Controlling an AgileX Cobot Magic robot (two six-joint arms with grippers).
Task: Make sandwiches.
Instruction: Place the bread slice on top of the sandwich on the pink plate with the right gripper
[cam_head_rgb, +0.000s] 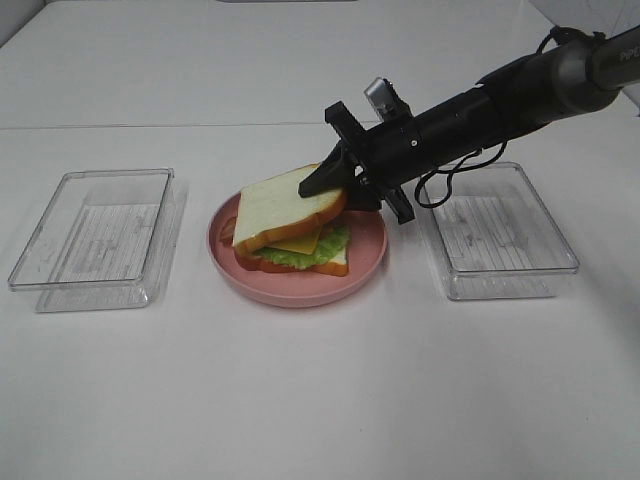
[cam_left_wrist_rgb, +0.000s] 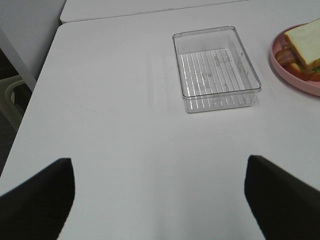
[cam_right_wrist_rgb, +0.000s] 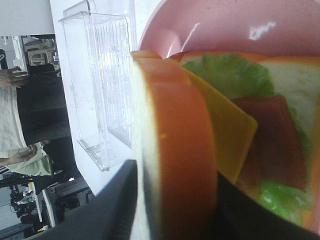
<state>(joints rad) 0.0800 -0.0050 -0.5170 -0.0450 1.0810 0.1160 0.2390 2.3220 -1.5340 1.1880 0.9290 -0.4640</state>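
The sandwiches (cam_head_rgb: 292, 228) are seen as one stack of glossy toy food on the round pink plate (cam_head_rgb: 300, 285), directly beneath and in front of the right pincer (cam_head_rgb: 335, 190). The top slice (cam_right_wrist_rgb: 172, 150), white with a smooth orange-brown crust, is tilted and sits edgewise between the two dark fingers (cam_right_wrist_rgb: 112, 210) of that pincer, which are set narrowly on either side of it. Below it a flat yellow cheese square (cam_right_wrist_rgb: 227, 127), ruffled green lettuce (cam_right_wrist_rgb: 227, 75) and a reddish-brown bacon strip (cam_right_wrist_rgb: 272, 135) are layered. One ribbed clear plastic tray (cam_head_rgb: 505, 232) lies just behind the pincer, another (cam_head_rgb: 98, 238) well beyond the plate. The left pincer (cam_left_wrist_rgb: 160, 200) is spread wide over bare white table (cam_left_wrist_rgb: 125, 140), nothing between its fingers.
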